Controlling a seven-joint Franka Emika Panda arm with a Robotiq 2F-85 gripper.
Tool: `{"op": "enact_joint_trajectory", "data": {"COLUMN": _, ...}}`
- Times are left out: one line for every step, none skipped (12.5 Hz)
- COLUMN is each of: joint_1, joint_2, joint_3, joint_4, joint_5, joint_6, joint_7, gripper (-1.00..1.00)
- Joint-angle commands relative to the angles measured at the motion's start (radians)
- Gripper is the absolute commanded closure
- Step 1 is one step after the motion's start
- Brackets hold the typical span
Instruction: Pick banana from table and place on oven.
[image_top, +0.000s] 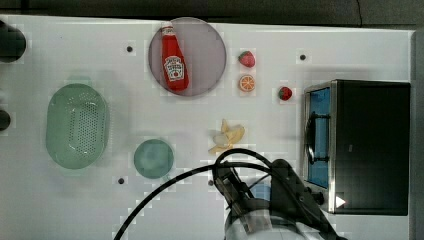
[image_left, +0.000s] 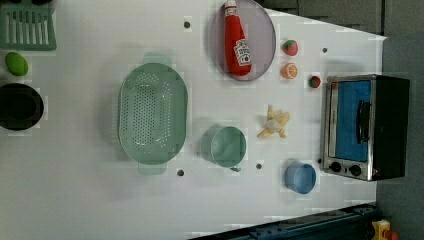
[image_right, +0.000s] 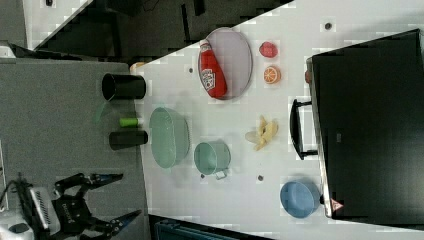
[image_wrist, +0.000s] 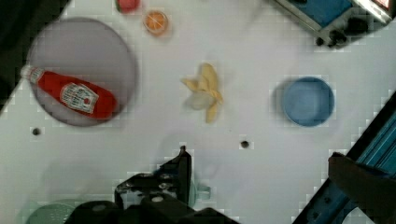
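Observation:
The banana (image_top: 227, 136), small, pale yellow and partly peeled, lies on the white table (image_top: 60, 200) to the left of the oven (image_top: 370, 145) in the top view. It also shows in the left view as the banana (image_left: 274, 125), in the right view as the banana (image_right: 262, 133) and in the wrist view as the banana (image_wrist: 204, 91). The oven (image_right: 370, 130) has a black top and a blue glass door. My gripper (image_right: 119, 196) hangs open and holds nothing, high above the table, far from the banana. Both fingers show in the wrist view.
A ketchup bottle (image_top: 173, 59) lies on a grey plate (image_top: 207, 45). Two strawberries (image_top: 246, 59), an orange slice (image_top: 246, 83), a green colander (image_top: 77, 125), a green cup (image_top: 153, 158) and a blue bowl (image_left: 300, 177) stand around the banana. Black cups (image_right: 124, 86) stand beyond the colander.

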Motion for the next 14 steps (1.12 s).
{"op": "enact_joint_trajectory", "data": {"joint_1": 0.006, "joint_2": 0.105, "joint_3": 0.005, "joint_4": -0.085, "joint_5": 0.0, "joint_6": 0.068, "joint_7": 0.039, "gripper": -1.0}}
{"op": "enact_joint_trajectory", "data": {"joint_1": 0.006, "joint_2": 0.129, "joint_3": 0.005, "joint_4": -0.113, "joint_5": 0.0, "joint_6": 0.121, "joint_7": 0.039, "gripper": -1.0}}
{"op": "enact_joint_trajectory", "data": {"joint_1": 0.006, "joint_2": 0.157, "joint_3": 0.005, "joint_4": -0.144, "joint_5": 0.0, "joint_6": 0.182, "joint_7": 0.039, "gripper": -1.0}}
{"op": "enact_joint_trajectory", "data": {"joint_1": 0.006, "joint_2": 0.191, "joint_3": 0.005, "joint_4": -0.176, "joint_5": 0.0, "joint_6": 0.249, "joint_7": 0.039, "gripper": -1.0}}
{"op": "enact_joint_trajectory", "data": {"joint_1": 0.006, "joint_2": 0.228, "joint_3": 0.005, "joint_4": -0.206, "joint_5": 0.0, "joint_6": 0.317, "joint_7": 0.039, "gripper": -1.0}}
{"op": "enact_joint_trajectory", "data": {"joint_1": 0.006, "joint_2": 0.269, "joint_3": 0.004, "joint_4": -0.233, "joint_5": 0.0, "joint_6": 0.386, "joint_7": 0.039, "gripper": -1.0}}
{"op": "enact_joint_trajectory", "data": {"joint_1": 0.005, "joint_2": 0.313, "joint_3": 0.003, "joint_4": -0.257, "joint_5": 0.0, "joint_6": 0.452, "joint_7": 0.039, "gripper": -1.0}}
{"op": "enact_joint_trajectory", "data": {"joint_1": 0.005, "joint_2": 0.357, "joint_3": 0.002, "joint_4": -0.28, "joint_5": 0.0, "joint_6": 0.516, "joint_7": 0.039, "gripper": -1.0}}
{"op": "enact_joint_trajectory", "data": {"joint_1": 0.004, "joint_2": 0.402, "joint_3": 0.0, "joint_4": -0.3, "joint_5": 0.0, "joint_6": 0.578, "joint_7": 0.039, "gripper": -1.0}}
{"op": "enact_joint_trajectory", "data": {"joint_1": 0.004, "joint_2": 0.445, "joint_3": -0.002, "joint_4": -0.319, "joint_5": 0.0, "joint_6": 0.641, "joint_7": 0.038, "gripper": -1.0}}
{"op": "enact_joint_trajectory", "data": {"joint_1": 0.004, "joint_2": 0.489, "joint_3": -0.006, "joint_4": -0.334, "joint_5": 0.0, "joint_6": 0.702, "joint_7": 0.038, "gripper": -1.0}}
{"op": "enact_joint_trajectory", "data": {"joint_1": 0.004, "joint_2": 0.532, "joint_3": -0.012, "joint_4": -0.344, "joint_5": 0.0, "joint_6": 0.752, "joint_7": 0.037, "gripper": -1.0}}
{"op": "enact_joint_trajectory", "data": {"joint_1": 0.004, "joint_2": 0.575, "joint_3": -0.017, "joint_4": -0.353, "joint_5": 0.0, "joint_6": 0.797, "joint_7": 0.037, "gripper": -1.0}}
{"op": "enact_joint_trajectory", "data": {"joint_1": 0.004, "joint_2": 0.617, "joint_3": -0.021, "joint_4": -0.357, "joint_5": 0.0, "joint_6": 0.839, "joint_7": 0.037, "gripper": -1.0}}
